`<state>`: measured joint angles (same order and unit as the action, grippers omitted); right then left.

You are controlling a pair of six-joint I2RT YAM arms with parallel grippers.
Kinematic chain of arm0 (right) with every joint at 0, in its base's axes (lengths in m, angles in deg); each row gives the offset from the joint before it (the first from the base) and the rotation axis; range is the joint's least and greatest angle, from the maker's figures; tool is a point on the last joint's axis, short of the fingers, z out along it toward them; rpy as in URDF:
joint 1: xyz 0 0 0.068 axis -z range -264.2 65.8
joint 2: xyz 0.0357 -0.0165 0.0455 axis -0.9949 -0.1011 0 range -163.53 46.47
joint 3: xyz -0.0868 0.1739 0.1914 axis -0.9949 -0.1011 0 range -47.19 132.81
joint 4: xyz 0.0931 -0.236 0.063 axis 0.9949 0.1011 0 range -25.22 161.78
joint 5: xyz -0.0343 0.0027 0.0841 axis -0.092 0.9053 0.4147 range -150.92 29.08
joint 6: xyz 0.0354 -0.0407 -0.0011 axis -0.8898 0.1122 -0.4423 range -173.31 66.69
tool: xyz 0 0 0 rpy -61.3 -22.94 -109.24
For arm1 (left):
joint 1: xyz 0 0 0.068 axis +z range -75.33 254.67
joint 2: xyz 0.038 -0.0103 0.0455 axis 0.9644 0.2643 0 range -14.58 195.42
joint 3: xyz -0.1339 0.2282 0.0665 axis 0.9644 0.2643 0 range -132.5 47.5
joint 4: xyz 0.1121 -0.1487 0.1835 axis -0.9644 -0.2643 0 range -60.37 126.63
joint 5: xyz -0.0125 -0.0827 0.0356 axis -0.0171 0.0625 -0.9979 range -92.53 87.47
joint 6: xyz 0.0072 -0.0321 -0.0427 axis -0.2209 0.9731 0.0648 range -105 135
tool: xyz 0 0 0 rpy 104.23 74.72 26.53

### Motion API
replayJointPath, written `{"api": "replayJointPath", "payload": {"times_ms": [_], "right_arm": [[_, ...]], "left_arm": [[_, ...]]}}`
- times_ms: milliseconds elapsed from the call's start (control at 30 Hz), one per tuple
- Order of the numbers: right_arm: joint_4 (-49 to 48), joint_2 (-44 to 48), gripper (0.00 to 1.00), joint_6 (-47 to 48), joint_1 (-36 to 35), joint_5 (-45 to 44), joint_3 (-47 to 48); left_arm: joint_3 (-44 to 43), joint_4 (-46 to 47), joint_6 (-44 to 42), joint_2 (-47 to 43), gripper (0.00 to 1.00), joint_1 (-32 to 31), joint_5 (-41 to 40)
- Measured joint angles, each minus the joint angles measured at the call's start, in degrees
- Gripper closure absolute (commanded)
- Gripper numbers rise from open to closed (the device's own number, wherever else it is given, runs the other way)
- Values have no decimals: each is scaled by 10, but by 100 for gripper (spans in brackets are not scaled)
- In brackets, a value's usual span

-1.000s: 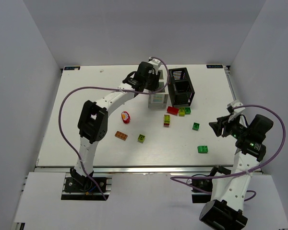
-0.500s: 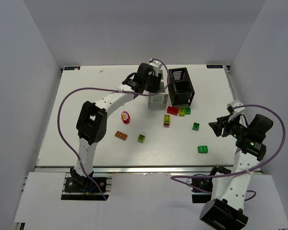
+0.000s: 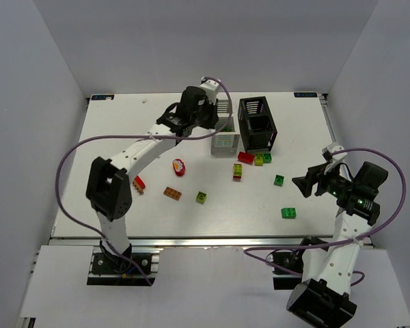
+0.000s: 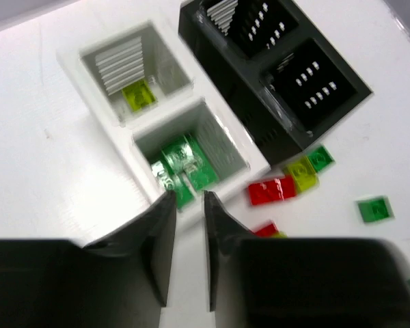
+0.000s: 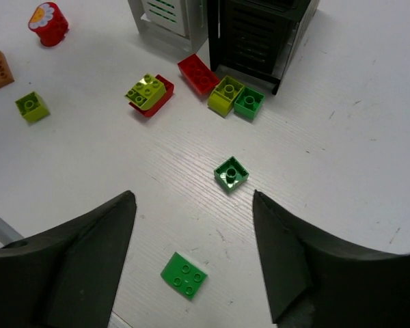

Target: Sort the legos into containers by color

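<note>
The white container (image 3: 223, 130) and the black container (image 3: 257, 124) stand side by side at the back. My left gripper (image 4: 188, 198) hangs over the white container's (image 4: 123, 133) near rim, shut, with nothing between its fingers. Green legos (image 4: 184, 164) lie in its near compartment and a yellow-green lego (image 4: 138, 96) in its far one. My right gripper (image 5: 193, 198) is open above two green legos (image 5: 231, 173) (image 5: 184, 275) on the table. A red lego (image 5: 198, 74), a yellow-green one (image 5: 225, 94) and a green one (image 5: 248, 102) lie by the black container (image 5: 260, 34).
A yellow-green and red stack (image 3: 238, 171), a yellow-green lego (image 3: 201, 197), an orange lego (image 3: 172, 193) and a red flower-topped cylinder (image 3: 180, 167) lie mid-table. Another red lego (image 3: 139, 183) sits beside the left arm's elbow. White walls enclose the table on three sides.
My left arm has swung its elbow left and raised the gripper over the white container, and its jaws have closed. The right gripper's jaws have spread wider.
</note>
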<state>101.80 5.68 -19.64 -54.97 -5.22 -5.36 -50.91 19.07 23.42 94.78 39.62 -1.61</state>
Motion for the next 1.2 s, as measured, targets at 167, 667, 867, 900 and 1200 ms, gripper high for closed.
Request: {"api": "replayJointPath", "payload": {"times_ms": [167,667,867,900,1200], "right_arm": [[2,-58,17,10,-25,17,26],[-135,-295,12,-218,-328,-415,38],[-186,-309,13,-320,-332,-499,26],[-191,-312,14,-332,-333,-506,25],[-201,-410,29,-397,-341,-517,62]], "left_arm": [[176,40,18,-154,60,0,15],[445,168,15,-460,28,0,-42],[447,176,6,-446,28,0,-70],[448,176,5,-444,28,0,-73],[455,180,-5,-441,27,0,-87]]}}
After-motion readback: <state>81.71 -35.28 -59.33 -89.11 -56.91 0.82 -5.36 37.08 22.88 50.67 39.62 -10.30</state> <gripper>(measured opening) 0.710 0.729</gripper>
